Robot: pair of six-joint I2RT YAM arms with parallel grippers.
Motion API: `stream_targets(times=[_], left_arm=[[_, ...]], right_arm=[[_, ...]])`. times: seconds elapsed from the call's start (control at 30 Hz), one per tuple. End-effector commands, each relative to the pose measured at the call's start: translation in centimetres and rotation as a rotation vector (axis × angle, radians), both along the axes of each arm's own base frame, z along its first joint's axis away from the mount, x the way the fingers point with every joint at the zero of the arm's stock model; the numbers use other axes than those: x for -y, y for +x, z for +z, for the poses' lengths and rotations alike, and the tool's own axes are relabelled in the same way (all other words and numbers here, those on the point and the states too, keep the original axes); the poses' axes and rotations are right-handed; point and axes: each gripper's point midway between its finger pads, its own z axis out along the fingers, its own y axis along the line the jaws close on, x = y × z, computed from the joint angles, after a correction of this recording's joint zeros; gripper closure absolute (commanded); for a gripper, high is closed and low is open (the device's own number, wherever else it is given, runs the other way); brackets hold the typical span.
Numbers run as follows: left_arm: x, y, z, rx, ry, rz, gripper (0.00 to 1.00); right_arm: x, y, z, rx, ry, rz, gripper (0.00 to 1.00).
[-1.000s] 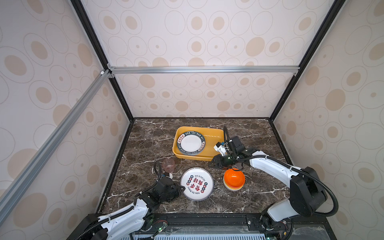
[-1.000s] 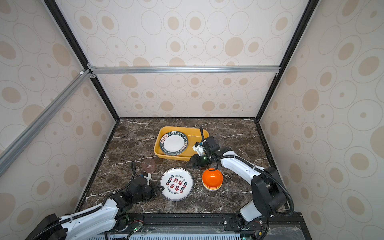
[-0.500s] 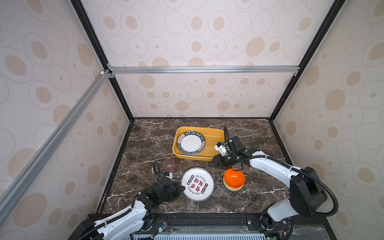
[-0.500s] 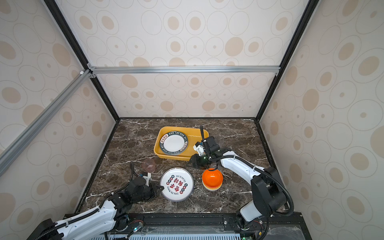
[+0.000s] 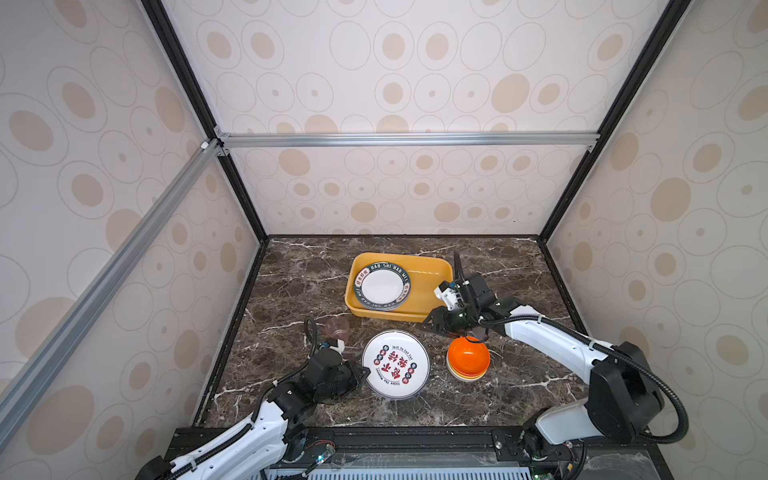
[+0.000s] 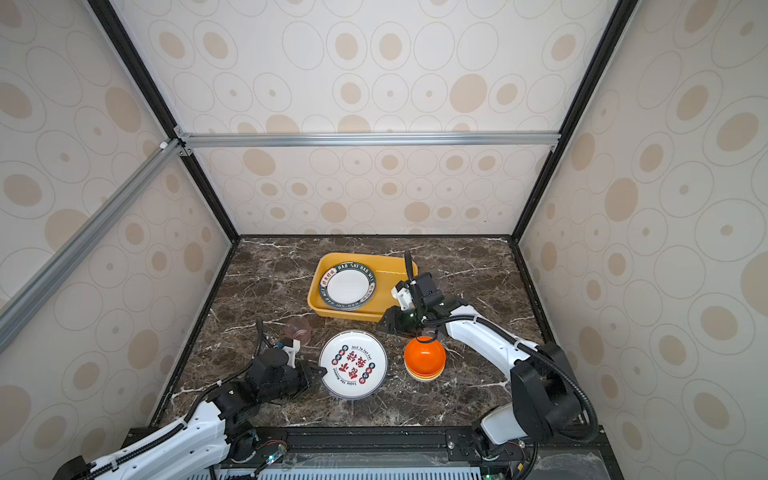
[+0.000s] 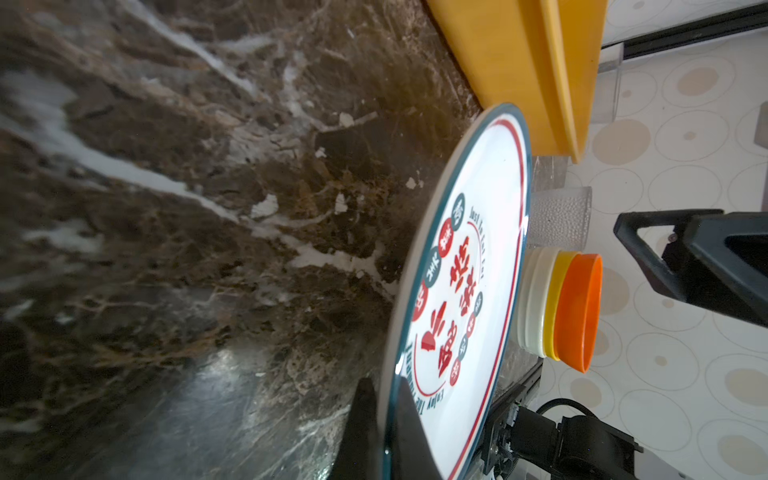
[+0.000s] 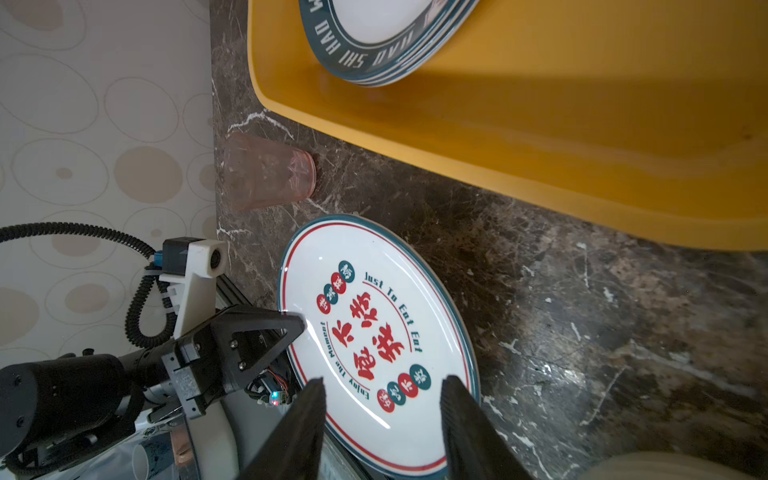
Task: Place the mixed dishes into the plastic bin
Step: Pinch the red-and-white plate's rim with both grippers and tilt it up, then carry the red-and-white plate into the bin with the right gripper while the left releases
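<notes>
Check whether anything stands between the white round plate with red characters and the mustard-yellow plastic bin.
Nothing visible does: the dark marble table between plate and bin is bare. The pinkish translucent cup and the right gripper sit off to either side.

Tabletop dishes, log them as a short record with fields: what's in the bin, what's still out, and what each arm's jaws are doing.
in bin: green-lettered plate stack, lying in the plastic bin
out on table: red-character plate, pinkish cup, bowl stack with orange on top
left gripper: jaws shut on the red-character plate's rim
right gripper: jaws open, empty, by the bin's near corner
</notes>
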Motion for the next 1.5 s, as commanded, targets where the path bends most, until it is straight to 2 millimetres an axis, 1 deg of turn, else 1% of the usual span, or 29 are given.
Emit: stream_targets(times=[0.0,0.1,0.2,0.53,0.63,1.0,1.13,1.3,1.37,1.47], left_arm=[[1.0,1.2,4.3,0.090,-0.054,-0.016,1.00],[1.1,1.8,5.6,0.115,-0.057,-0.014,1.00],[1.2,2.4,6.9,0.130,-0.067,-0.011,1.00],[1.4,5.5,10.4,0.183,-0.070,-0.014,1.00],[1.6,6.1,11.1,0.191,-0.089,-0.015,1.00],[2.2,7.9,13.3,0.227,-0.165,-0.018,1.00],[2.5,8.4,13.8,0.234,-0.172,-0.025,1.00],[2.6,9.0,14.3,0.248,-0.180,-0.018,1.00],[3.0,8.8,14.5,0.245,-0.202,-0.042,1.00],[3.2,9.1,14.7,0.248,-0.209,-0.044,1.00]], right_arm=[[1.2,0.6,0.9,0.041,-0.020,-0.065,0.52],[2.4,1.3,1.6,0.062,-0.025,-0.121,0.53],[3.1,1.7,2.2,0.076,-0.010,-0.150,0.53],[3.7,2.3,2.8,0.073,0.033,-0.195,0.53],[3.8,2.5,2.8,0.072,0.045,-0.205,0.54],[3.4,3.2,2.8,0.066,0.122,-0.216,0.55],[3.2,3.5,2.7,0.070,0.142,-0.223,0.56],[2.7,3.5,3.0,0.071,0.171,-0.208,0.62],[2.7,3.5,3.1,0.075,0.176,-0.204,0.63],[2.6,3.5,3.3,0.079,0.186,-0.202,0.69]])
